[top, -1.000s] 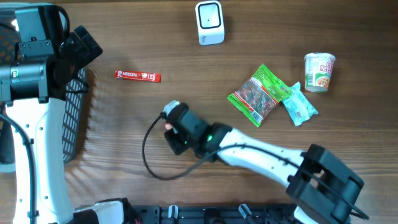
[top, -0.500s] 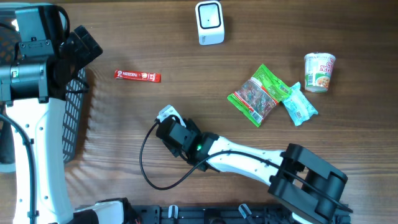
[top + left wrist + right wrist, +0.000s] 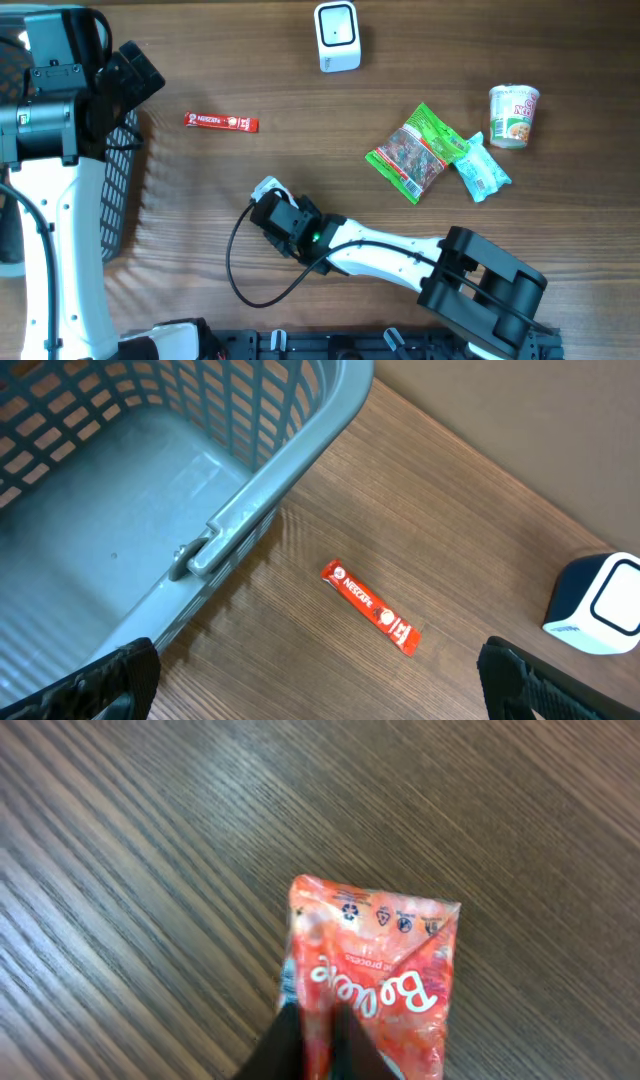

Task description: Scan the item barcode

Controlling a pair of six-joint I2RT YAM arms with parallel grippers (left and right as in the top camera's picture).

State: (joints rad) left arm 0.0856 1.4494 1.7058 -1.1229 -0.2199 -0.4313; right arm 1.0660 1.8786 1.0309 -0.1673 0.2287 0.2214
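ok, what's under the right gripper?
A red packet, pinched at its near edge by the shut right gripper, with the table beneath. The fingers cover that edge. No barcode shows on the visible face.

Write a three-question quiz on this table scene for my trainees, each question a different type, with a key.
1. True or false: the red stick sachet lies inside the basket.
2. The right gripper is: A) open above the table, B) shut on the red packet, C) out of view.
3. Fill in: the left gripper is empty and ____.
Key: 1 false; 2 B; 3 open.
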